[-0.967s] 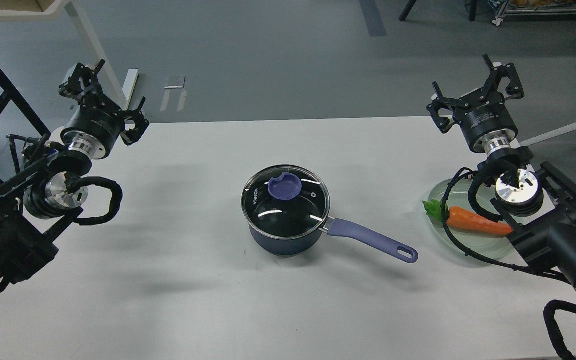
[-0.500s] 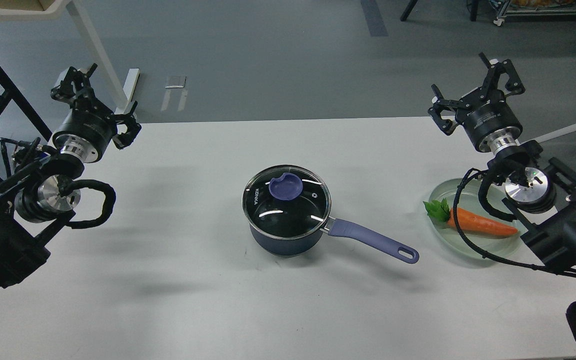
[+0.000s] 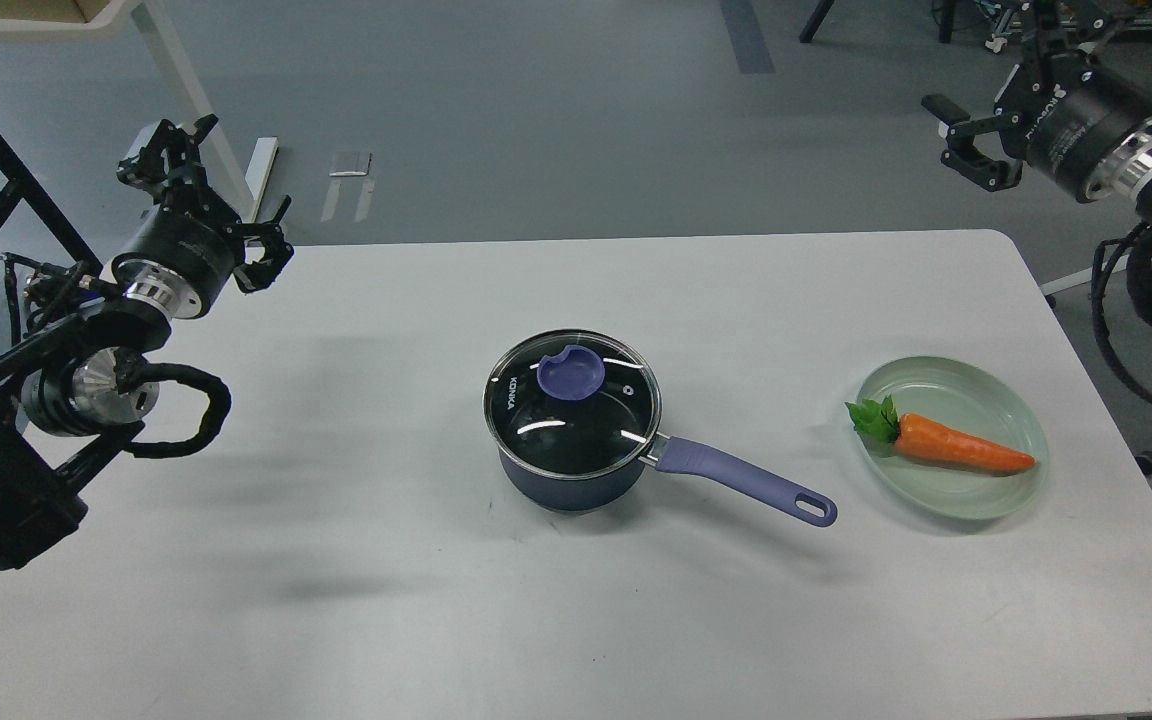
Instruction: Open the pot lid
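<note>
The dark blue pot (image 3: 564, 482) stands at the middle of the white table, its lavender handle (image 3: 742, 480) pointing to the front right. The glass lid (image 3: 576, 420) lies flat on the pot, its purple-blue knob (image 3: 570, 375) toward the far side. My left gripper (image 3: 216, 198) is open and empty above the table's far left edge, well left of the pot. My right gripper (image 3: 1004, 90) is open and empty, raised beyond the table's far right corner, far from the pot.
A pale green oval plate (image 3: 1026, 400) with an orange carrot (image 3: 961, 452) sits at the right of the table. A black frame and a white table leg stand on the floor at the far left.
</note>
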{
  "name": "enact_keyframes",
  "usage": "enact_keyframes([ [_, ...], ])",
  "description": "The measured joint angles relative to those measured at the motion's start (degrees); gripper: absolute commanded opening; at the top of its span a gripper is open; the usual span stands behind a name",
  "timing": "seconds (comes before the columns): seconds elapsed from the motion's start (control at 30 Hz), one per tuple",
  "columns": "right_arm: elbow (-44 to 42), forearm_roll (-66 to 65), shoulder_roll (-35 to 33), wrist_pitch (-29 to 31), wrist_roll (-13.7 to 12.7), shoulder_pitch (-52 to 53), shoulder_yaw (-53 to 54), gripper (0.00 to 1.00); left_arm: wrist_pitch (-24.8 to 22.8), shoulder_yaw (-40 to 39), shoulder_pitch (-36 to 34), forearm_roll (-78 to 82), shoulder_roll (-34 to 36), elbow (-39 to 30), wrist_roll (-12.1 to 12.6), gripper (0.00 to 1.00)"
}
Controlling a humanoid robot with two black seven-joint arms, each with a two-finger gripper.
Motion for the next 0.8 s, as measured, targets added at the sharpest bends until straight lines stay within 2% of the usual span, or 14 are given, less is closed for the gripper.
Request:
enact_keyframes([
  [0.3, 18.18, -32.33, -1.73, -2.29, 0.33, 14.69, -18.78, 1.00, 0.34, 0.66, -1.42, 13.38, -0.17, -0.69, -0.32, 0.98],
  [0.53, 29.95, -57.44, 1.07, -4.76, 0.54, 22.84, -32.94, 0.99, 2.22, 1.15, -1.35, 18.06, 0.25, -2.80, -0.36, 0.98],
  [0.67, 31.94, -67.22, 4.33, -6.09, 0.52, 23.14, -37.13, 0.93, 2.83, 2.43, -1.52, 20.48, 0.18, -2.93, -0.36, 0.98],
  [0.8, 31.75, -75.42, 7.71, -7.23, 0.43, 21.66, -42.20, 0.79, 4.91, 2.71, -1.91, 23.06, -0.88, -3.18, -0.34, 0.98],
])
